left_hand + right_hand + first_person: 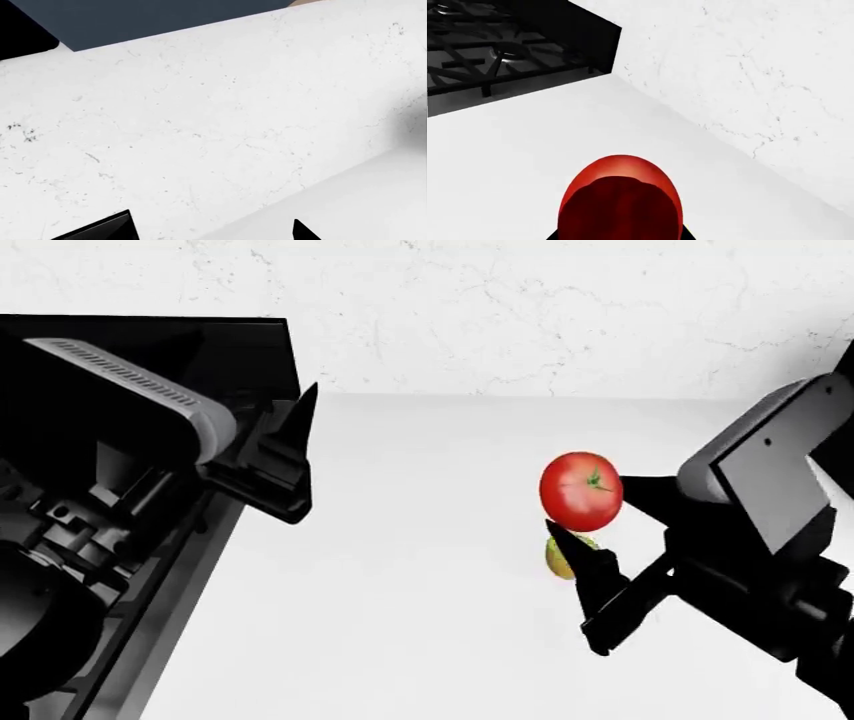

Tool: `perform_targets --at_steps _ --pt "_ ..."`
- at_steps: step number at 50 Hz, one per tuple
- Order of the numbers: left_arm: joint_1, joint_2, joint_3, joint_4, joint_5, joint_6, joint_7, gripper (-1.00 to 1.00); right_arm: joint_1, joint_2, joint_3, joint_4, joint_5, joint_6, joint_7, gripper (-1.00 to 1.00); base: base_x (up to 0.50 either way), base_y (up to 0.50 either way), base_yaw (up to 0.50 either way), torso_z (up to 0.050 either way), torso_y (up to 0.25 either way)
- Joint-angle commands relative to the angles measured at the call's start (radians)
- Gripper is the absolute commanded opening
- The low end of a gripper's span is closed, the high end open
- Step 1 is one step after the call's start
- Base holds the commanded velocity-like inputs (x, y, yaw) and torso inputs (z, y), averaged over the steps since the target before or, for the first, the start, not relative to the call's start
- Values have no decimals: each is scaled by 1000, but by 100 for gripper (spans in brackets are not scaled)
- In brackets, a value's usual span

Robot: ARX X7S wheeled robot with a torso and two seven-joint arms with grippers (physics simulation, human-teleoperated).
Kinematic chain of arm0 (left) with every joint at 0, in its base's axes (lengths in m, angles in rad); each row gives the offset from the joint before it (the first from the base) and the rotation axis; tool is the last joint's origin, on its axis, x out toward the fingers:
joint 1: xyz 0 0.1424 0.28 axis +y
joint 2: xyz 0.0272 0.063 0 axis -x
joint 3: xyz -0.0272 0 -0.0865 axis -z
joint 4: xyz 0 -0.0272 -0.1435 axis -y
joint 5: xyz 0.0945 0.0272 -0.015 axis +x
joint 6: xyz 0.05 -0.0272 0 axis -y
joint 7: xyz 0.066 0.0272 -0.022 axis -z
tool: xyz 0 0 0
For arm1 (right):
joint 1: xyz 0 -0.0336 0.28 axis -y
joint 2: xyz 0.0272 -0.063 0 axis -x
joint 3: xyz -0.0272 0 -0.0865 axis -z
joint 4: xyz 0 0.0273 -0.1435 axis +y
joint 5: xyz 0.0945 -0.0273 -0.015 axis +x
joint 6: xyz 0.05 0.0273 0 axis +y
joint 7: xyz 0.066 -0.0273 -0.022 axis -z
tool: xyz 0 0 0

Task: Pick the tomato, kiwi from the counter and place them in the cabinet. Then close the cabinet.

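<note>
The red tomato (581, 490) sits between the two black fingers of my right gripper (587, 504), which is shut on it. In the right wrist view the tomato (620, 195) fills the space between the jaws. The kiwi (562, 557) lies on the white counter (400, 590) just below the tomato, partly hidden by the lower finger. My left gripper (287, 455) hangs open over the counter's left part, near the stove, holding nothing. In the left wrist view its fingertips (110, 229) stand wide apart.
A black gas stove (494, 50) borders the counter on the left. A marbled white wall (534, 310) runs along the back. Above that wall, the left wrist view shows a slate-blue panel (167, 20); I cannot tell whether it is the cabinet.
</note>
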Motion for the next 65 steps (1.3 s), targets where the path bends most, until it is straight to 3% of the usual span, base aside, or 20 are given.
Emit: perform_targets --at_steps 1,10,22,50,65 --pt "11 -5 1 8 -7 8 -3 100 225 -72 -31 -9 53 0 123 -100 0 0 0 0 0" --pt "18 -9 -2 9 -13 16 -5 100 380 -145 -87 11 11 2 186 -100 0 0 0 0 0" --pt "11 -7 3 13 -25 11 -16 100 458 -222 -121 6 -109 -68 146 -100 0 0 0 0 0" --pt "44 -20 16 -2 -16 56 -16 100 637 -348 -143 12 -159 -159 146 -100 0 0 0 0 0" --pt "50 -24 16 0 -25 61 -21 100 726 -399 -219 105 -393 -247 127 -100 0 0 0 0 0"
